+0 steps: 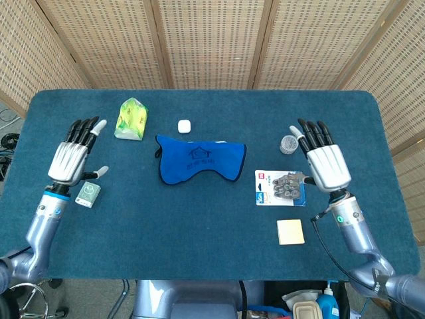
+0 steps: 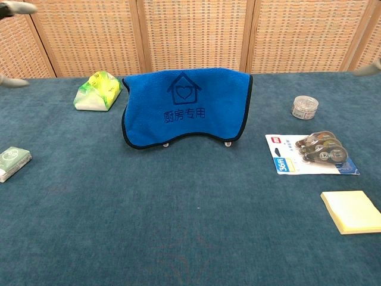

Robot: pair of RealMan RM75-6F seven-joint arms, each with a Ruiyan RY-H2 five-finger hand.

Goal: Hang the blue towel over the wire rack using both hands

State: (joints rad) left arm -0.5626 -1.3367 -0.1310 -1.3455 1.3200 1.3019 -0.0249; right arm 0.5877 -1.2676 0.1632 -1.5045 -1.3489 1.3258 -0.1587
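Far left, the left hand (image 1: 70,158) hovers above the surface (image 1: 199,219), fingers (image 1: 82,129) spread wide and holding nothing. Just beside its thumb lies a small green-and-white packet (image 1: 87,194). Further along, towards the back, sits a yellow-green pouch (image 1: 131,118), and next to that a small white case (image 1: 184,125).

Centre stage: the blue towel (image 2: 186,107) is draped over the wire rack (image 2: 227,143). From the chest view its front face hangs down with the house-and-heart print showing, and only the rack's little feet peek out below the hem. Neither hand touches it; both are well apart from it.

Moving right, a clear round tub (image 1: 287,143) stands near the back, with a carded pack of correction tapes (image 1: 279,187) flat in front of it and a yellow sticky-note pad (image 1: 290,232) nearer the front edge. The right hand (image 1: 327,166) hangs over the right side, just beside the tape card, fingers (image 1: 312,133) straight and fanned apart, empty.
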